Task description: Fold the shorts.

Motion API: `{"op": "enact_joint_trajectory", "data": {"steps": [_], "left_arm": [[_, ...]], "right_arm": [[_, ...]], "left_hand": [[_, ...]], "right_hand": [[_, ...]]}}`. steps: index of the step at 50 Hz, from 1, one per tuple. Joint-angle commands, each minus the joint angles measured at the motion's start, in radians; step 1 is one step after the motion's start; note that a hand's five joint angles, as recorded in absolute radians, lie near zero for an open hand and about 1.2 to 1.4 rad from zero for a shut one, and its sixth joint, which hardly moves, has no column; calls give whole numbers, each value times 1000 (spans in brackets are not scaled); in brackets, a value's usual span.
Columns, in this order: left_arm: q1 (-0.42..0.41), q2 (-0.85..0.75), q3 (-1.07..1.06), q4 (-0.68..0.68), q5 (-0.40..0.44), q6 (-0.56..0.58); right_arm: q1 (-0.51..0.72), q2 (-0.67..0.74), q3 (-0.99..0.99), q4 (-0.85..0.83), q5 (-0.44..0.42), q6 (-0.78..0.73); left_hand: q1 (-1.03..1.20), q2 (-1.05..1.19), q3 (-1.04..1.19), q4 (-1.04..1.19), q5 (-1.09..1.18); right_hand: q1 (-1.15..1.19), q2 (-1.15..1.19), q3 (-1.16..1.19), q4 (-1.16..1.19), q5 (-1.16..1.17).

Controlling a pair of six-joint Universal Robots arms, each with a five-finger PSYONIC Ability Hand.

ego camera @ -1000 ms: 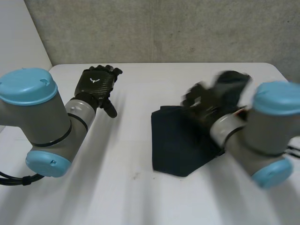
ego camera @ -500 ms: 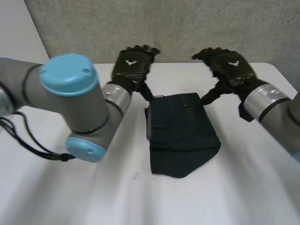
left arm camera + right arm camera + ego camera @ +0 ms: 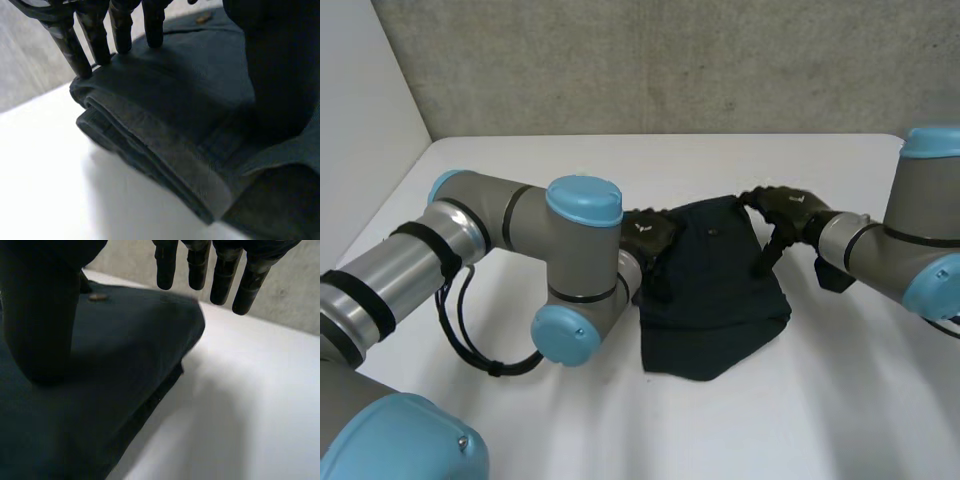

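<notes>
From the head view, the shorts (image 3: pixel 715 290) lie folded in the middle of the table (image 3: pixel 520 180), with my left hand (image 3: pixel 648 235) at their left edge and my right hand (image 3: pixel 785 212) at the far right corner, I'd guess bracketing them for another fold. The left wrist view adds the stacked layers along that edge, with straight fingers (image 3: pixel 120 30) touching the top layer and nothing gripped. The right wrist view shows straight fingers (image 3: pixel 197 265) held just above the corner, grasping nothing.

Left hand (image 3: pixel 648 238) low, fingers (image 3: pixel 121 30) straight; right hand (image 3: pixel 788 210) opposite, fingers (image 3: pixel 222 280) straight, thumb (image 3: pixel 40 315) angled down.
</notes>
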State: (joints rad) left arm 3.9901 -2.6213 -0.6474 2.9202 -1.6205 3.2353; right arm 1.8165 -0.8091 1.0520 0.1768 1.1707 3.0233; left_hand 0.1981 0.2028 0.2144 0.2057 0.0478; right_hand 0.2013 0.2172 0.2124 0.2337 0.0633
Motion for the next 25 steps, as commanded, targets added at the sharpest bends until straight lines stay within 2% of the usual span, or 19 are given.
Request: {"op": "enact_joint_trajectory", "data": {"steps": [1,6,16,21,25], "left_arm": [[7,6,-9,-107,-61,7],[7,9,-17,-173,-93,26],[-8,35,-40,-214,-84,34],[-2,182,-47,-211,-84,24],[11,328,-78,-199,-85,12]], "right_arm": [[0,60,-20,44,6,-121],[0,80,-24,49,17,-205],[30,58,-24,52,20,-256],[60,-76,0,40,23,-231],[61,-215,23,0,79,-144]], "left_hand": [[-17,-22,-33,-25,-41],[-17,-22,-33,-25,-41],[-17,-22,-33,-25,-41],[-17,-22,-33,-25,-41],[-24,-28,-40,-31,-48]], "right_hand": [[-27,-43,-38,-59,-63],[-27,-43,-38,-59,-63],[-27,-43,-38,-59,-63],[-27,-43,-38,-59,-63],[-27,-43,-38,-59,-63]]}}
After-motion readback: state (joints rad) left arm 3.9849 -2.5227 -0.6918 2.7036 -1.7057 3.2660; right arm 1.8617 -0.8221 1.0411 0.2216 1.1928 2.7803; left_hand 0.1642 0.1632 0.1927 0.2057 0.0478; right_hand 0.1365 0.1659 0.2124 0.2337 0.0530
